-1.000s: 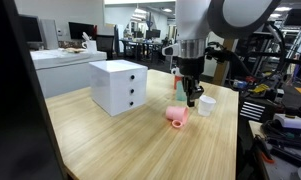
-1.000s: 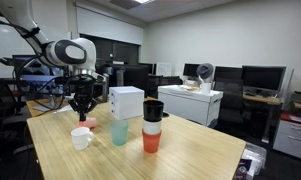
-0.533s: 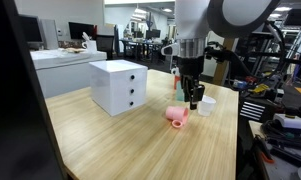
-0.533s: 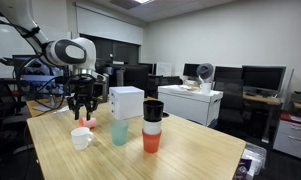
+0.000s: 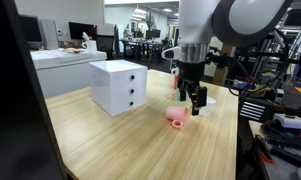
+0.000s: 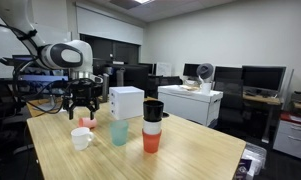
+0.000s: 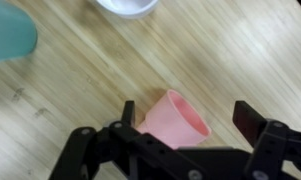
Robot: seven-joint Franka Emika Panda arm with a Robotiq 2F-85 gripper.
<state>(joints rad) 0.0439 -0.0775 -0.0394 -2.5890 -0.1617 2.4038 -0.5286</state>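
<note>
1. One pink cup [image 7: 175,122] is lying on its side on the wooden table [image 5: 110,140], directly beneath the gripper [image 5: 194,100] and in line with the gap between its fingers.
2. Both jaws are standing wide apart and gripping nothing. The gripper is hanging just above the pink cup, and no finger appears to be touching it.
3. Two more cups are sitting close by: a white cup [image 5: 207,104] just beyond the pink cup from the gripper, and a teal cup [image 6: 119,132] a little farther off to one side. A stack of orange and black cups [image 6: 152,125] and a white drawer box [image 5: 118,86] are standing well clear of the gripper.
4. Rolling looks like the main risk. The pink cup is resting on its curved wall, so a finger brushing it off-centre could be sending it away from the gripper and into the white cup.
5. Descending too far could be driving the fingertips into the table or pinning the cup wall beneath one finger.
6. Squeezing across the thin open mouth could be deforming the cup or popping it out sideways.
7. Swinging sideways at this low height could be knocking the white cup over.
</note>
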